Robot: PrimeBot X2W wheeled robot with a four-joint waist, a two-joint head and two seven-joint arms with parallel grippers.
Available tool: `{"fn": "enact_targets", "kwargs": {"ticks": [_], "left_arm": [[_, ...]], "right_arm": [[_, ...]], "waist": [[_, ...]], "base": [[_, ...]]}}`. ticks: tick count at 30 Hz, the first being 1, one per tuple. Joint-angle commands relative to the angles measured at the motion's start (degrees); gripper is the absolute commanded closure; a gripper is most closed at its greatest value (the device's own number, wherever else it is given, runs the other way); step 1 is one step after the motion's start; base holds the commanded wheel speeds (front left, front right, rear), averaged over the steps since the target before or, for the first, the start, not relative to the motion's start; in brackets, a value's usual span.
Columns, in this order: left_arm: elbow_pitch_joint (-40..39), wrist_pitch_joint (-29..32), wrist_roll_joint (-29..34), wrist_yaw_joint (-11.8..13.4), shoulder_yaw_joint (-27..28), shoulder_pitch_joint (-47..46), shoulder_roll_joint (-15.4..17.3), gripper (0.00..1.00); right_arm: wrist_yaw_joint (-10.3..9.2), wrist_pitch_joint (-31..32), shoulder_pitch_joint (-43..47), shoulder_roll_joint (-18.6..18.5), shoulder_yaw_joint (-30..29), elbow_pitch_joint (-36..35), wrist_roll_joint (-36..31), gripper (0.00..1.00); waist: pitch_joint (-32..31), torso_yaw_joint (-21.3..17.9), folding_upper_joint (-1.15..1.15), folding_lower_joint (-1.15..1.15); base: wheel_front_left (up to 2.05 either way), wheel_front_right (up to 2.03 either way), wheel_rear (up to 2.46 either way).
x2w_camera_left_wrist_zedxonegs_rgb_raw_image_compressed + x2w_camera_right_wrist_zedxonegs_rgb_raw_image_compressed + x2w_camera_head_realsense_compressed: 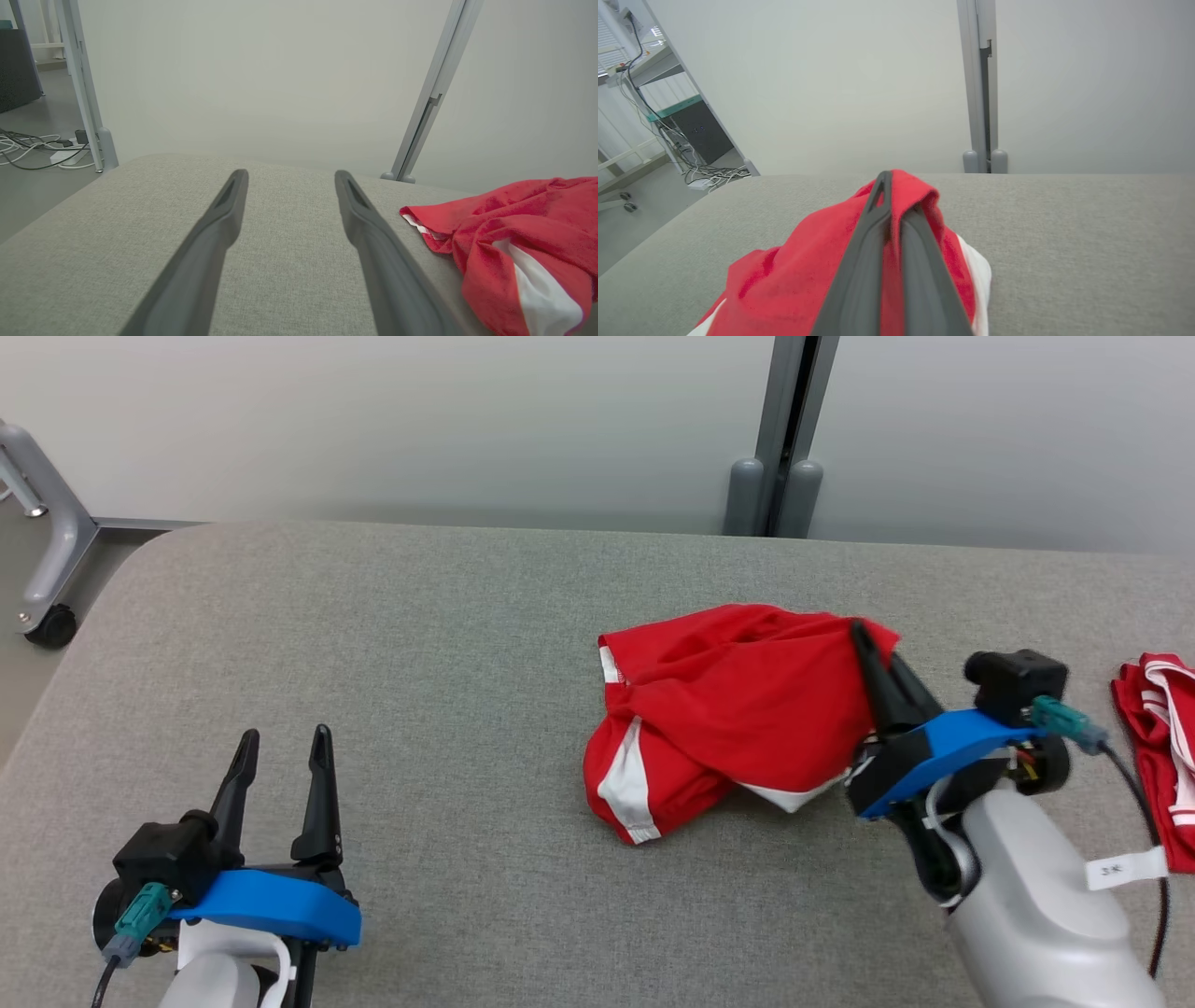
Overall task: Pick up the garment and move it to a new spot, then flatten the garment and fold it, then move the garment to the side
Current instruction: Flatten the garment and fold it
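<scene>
Far left, a grey wheeled frame stands off the table's corner. My left gripper hovers low over the grey cloth table, fingers spread wide, nothing between them. Moving across: the garment, red with white stripes, lies bunched in a heap right of the table's centre, well apart from that left claw. And there's my right gripper, fingers clamped on the heap's upper right edge, a fold of red cloth pinched between them and draped over the tips. Far right, a second red-and-white cloth lies apart.
</scene>
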Motion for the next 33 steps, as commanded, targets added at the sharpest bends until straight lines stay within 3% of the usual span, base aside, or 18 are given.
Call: {"fn": "enact_targets", "kwargs": {"ticks": [1, 8, 12, 13, 14, 15, 25, 33], "left_arm": [[-0.2, -0.2, 0.0, 0.2, 0.2, 0.3, 0.3, 0.00], [-0.8, -0.2, -0.1, 0.4, -0.4, 0.7, -0.1, 0.00], [-1.0, -0.2, -0.1, 0.4, -0.8, 0.6, -0.2, 0.00], [-1.0, -0.2, -0.2, 0.3, -0.9, 0.5, -0.1, 0.00], [-1.0, -0.2, -0.2, 0.3, -1.0, 0.5, 0.0, 0.00], [-1.0, -0.2, -0.2, 0.3, -1.1, 0.4, 0.1, 0.00], [-0.8, -0.2, -0.7, 0.8, -1.1, 0.8, 0.5, 0.00], [-1.2, -0.2, -1.3, 1.4, -0.5, 1.8, 0.7, 0.00]], "right_arm": [[0.00, -0.3, 1.0, -0.8, -1.0, -0.5, -0.8, 1.00], [0.00, 1.1, 2.4, -6.1, -10.9, -2.8, -6.8, 1.00], [0.00, 2.7, 1.6, -7.1, -15.4, -2.3, -8.9, 1.00], [0.00, 3.4, 1.5, -6.7, -16.0, -1.9, -9.1, 0.94], [0.00, 4.5, 1.4, -6.3, -16.1, -1.4, -9.3, 0.20], [0.00, 5.2, 1.4, -6.3, -15.9, -1.1, -9.8, 0.00], [0.00, 6.3, 7.0, -5.1, -16.5, -1.8, -12.8, 0.00], [0.00, 1.9, 16.9, -2.4, -20.0, -13.6, -19.0, 0.00]], "waist": [[-0.2, -0.2, 0.00, 0.00], [0.0, -0.4, 0.00, 0.00], [0.4, 0.0, 0.00, 0.00], [0.5, 0.1, 0.00, 0.00], [0.6, 0.2, 0.00, 0.00], [0.6, 0.3, 0.00, 0.00], [-0.3, -0.2, 0.00, 0.00], [-1.4, -2.4, 0.00, 0.00]], "base": [[0.00, 0.00, 0.00], [0.00, 0.00, 0.00], [0.00, 0.00, 0.00], [0.00, 0.00, 0.00], [0.00, 0.00, 0.00], [0.00, 0.00, 0.00], [0.00, 0.00, 0.00], [0.00, 0.00, 0.00]]}}
